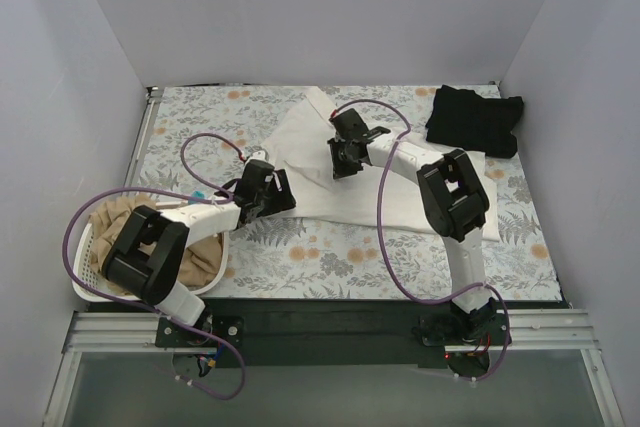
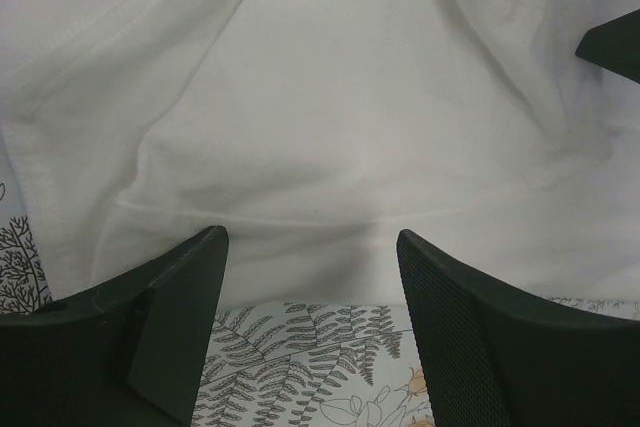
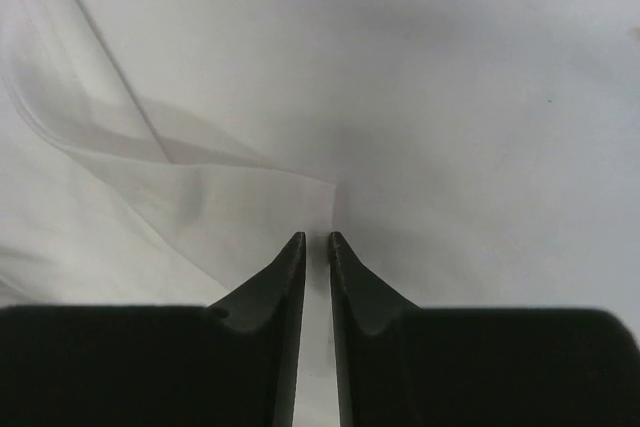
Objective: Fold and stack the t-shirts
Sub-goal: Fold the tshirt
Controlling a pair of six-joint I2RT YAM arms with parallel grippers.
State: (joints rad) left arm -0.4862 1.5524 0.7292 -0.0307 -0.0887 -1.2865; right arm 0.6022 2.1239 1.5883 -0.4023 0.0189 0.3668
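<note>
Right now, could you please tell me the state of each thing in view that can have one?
White cloth t-shirt: laid out, partly folded over.
Black cloth t-shirt: folded, at the far right corner.
Tan cloth t-shirt: crumpled in the basket.
White perforated plastic basket: upright, holding the tan shirt.
Left fingers: open, at the white shirt's hem.
Right fingers: closed on a fold of white cloth.

White walls (image 1: 300,7), floral-patterned table (image 1: 330,257)
</note>
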